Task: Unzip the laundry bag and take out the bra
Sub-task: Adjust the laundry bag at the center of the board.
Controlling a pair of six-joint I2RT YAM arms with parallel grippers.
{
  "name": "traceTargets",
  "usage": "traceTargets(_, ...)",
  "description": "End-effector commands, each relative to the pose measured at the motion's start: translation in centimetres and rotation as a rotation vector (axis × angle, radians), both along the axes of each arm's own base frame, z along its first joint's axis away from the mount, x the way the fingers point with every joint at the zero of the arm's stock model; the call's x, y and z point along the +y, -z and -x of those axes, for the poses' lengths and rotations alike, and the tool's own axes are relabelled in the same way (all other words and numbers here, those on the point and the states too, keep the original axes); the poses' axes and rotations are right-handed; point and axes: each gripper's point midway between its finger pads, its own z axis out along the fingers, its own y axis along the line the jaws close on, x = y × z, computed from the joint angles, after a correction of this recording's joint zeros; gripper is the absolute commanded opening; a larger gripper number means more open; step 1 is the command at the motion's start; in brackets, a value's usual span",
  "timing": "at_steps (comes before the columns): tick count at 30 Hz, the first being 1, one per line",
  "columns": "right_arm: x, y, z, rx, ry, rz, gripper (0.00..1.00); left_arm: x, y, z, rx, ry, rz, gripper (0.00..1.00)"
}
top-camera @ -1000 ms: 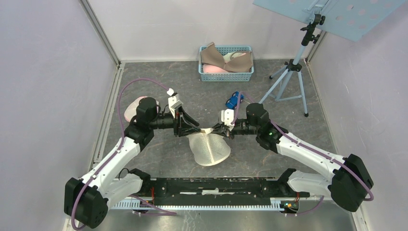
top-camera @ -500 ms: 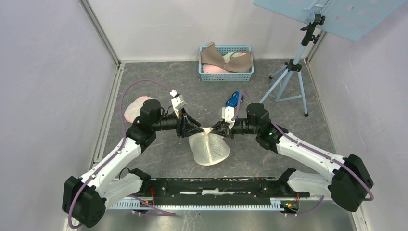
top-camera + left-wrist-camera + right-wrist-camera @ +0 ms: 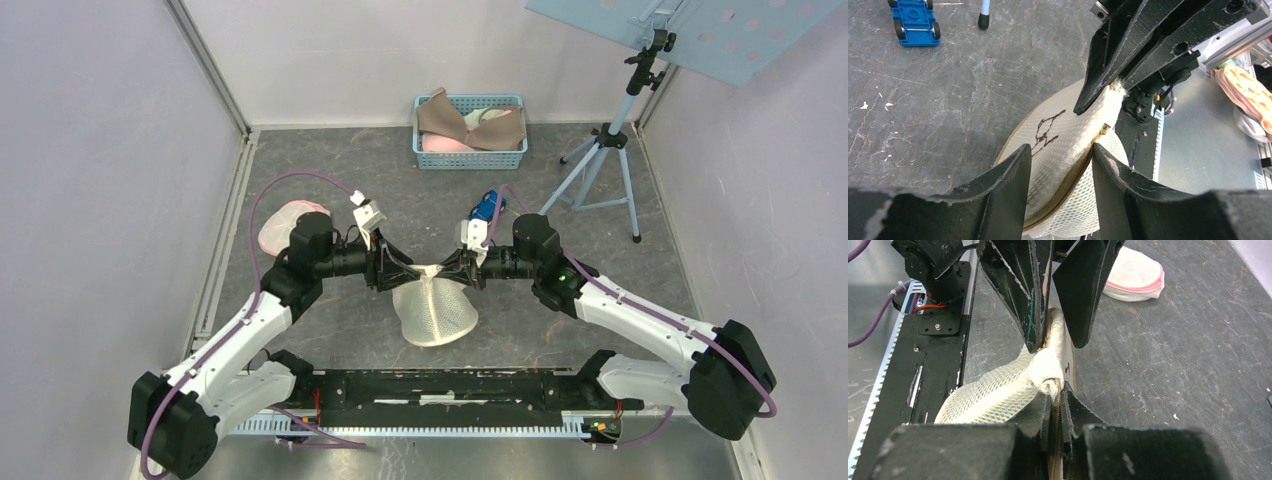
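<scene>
A white mesh laundry bag [image 3: 432,310] hangs between the two arms in the middle of the table. My right gripper [image 3: 447,272] is shut on the bag's top corner, with the zipper edge [image 3: 1054,412] pinched between its fingers. My left gripper [image 3: 1060,170] is open and straddles the bag [image 3: 1058,150] just below that corner, its fingers on either side of the zipper seam. A small zipper pull [image 3: 1104,129] sits close to the left gripper's right finger [image 3: 1118,185]. The zip looks closed. The bra is hidden; nothing of it shows through the mesh.
A blue basket [image 3: 470,160] of garments stands at the back. A second, pink-edged laundry bag [image 3: 285,222] lies at the left, and a blue toy car [image 3: 485,208] lies behind the right wrist. A tripod [image 3: 600,150] stands at the back right.
The left gripper's jaws have spread wider around the bag's top and its wrist has shifted slightly. The right gripper keeps its hold and has not moved.
</scene>
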Motion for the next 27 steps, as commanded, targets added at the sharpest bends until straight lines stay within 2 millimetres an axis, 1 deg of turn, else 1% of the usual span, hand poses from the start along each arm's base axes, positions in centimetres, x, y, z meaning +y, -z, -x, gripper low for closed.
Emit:
traceTargets(1, 0.3, -2.4, 0.5, -0.045, -0.024, -0.073, 0.0, 0.0, -0.4, -0.9, 0.029, -0.056, 0.005, 0.55)
traceTargets(9, 0.4, -1.8, 1.0, -0.061, -0.065, -0.059, 0.0, -1.1, -1.2, -1.3, 0.138, -0.069, 0.102, 0.53)
traceTargets(16, 0.7, -1.4, 1.6, -0.084, -0.092, -0.043, 0.0, -1.7, -1.9, -1.4, 0.154, -0.055, 0.134, 0.52)
traceTargets(24, 0.9, -1.0, 1.7, -0.094, -0.098, -0.026, 0.0, -2.8, -3.0, -0.5, 0.156, -0.009, 0.163, 0.53)
traceTargets(27, 0.9, -0.5, 1.7, -0.109, -0.102, -0.003, 0.0, -3.0, -3.4, -0.4, 0.158, -0.004, 0.177, 0.54)
